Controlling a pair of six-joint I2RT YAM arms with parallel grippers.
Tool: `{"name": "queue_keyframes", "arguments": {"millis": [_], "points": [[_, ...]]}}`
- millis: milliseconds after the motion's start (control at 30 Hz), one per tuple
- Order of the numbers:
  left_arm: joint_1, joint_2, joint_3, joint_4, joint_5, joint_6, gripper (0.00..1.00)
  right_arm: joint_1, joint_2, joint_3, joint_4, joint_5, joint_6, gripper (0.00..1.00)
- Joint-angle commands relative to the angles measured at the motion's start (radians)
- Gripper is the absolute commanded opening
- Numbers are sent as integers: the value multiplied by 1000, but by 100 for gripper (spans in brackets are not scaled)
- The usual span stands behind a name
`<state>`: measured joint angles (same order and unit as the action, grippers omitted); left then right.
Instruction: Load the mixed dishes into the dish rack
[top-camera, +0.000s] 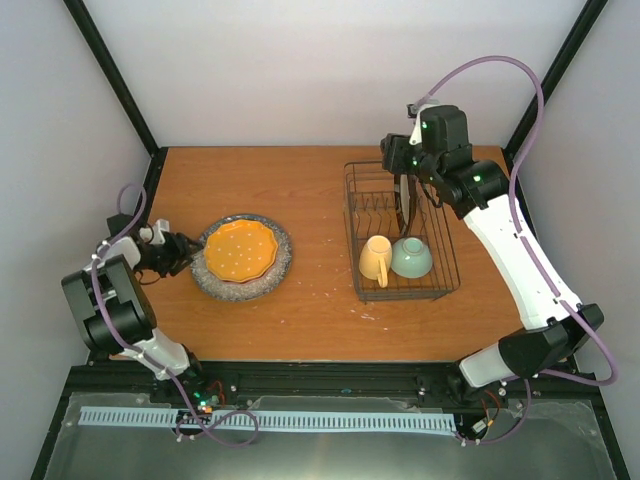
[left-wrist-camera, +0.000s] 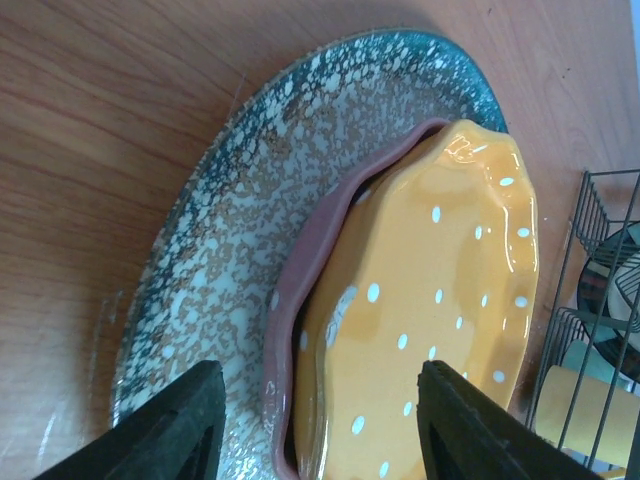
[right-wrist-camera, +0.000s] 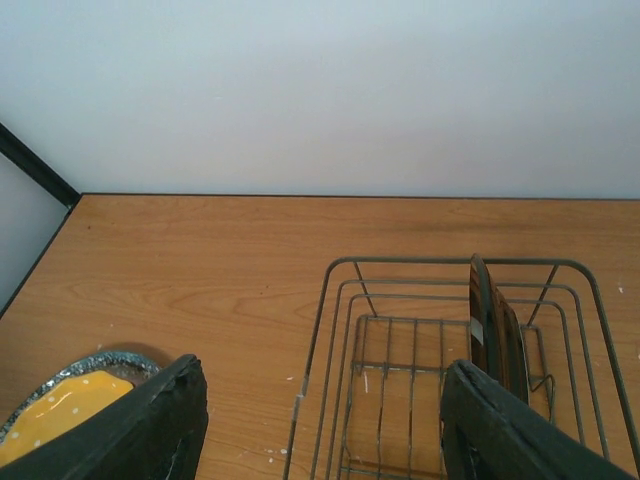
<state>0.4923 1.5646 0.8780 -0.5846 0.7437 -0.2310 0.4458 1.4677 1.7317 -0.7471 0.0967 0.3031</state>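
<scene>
The dark wire dish rack (top-camera: 352, 215) stands at the right of the table. It holds a yellow cup (top-camera: 376, 258), a pale green bowl (top-camera: 411, 258) and a dark plate (top-camera: 405, 205) upright in a slot. An orange white-dotted dish (top-camera: 240, 250) lies on a pink dish on a blue-speckled plate (top-camera: 278, 268) at the left. My left gripper (top-camera: 188, 252) is open at the plates' left edge; in the left wrist view (left-wrist-camera: 318, 420) its jaws straddle the rim of the orange dish (left-wrist-camera: 430, 300). My right gripper (top-camera: 398, 165) is open and empty above the rack's far end (right-wrist-camera: 340, 330).
The orange dish rests on a pink dish on the speckled plate (left-wrist-camera: 220, 230). The rack's wire wall (left-wrist-camera: 600, 300) shows just beyond them. Black frame posts and white walls close in the table.
</scene>
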Motion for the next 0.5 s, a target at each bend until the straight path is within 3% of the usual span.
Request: {"name": "queue_keyframes", "arguments": {"millis": [0, 233, 467], "points": [[-41, 46, 41, 6, 3, 29, 52, 2, -31, -8, 30, 2, 3, 63], [-97, 94, 48, 34, -2, 16, 50, 2, -30, -4, 23, 0, 5, 63], [-98, 113, 56, 38, -9, 29, 32, 2, -28, 3, 21, -2, 9, 63]]}}
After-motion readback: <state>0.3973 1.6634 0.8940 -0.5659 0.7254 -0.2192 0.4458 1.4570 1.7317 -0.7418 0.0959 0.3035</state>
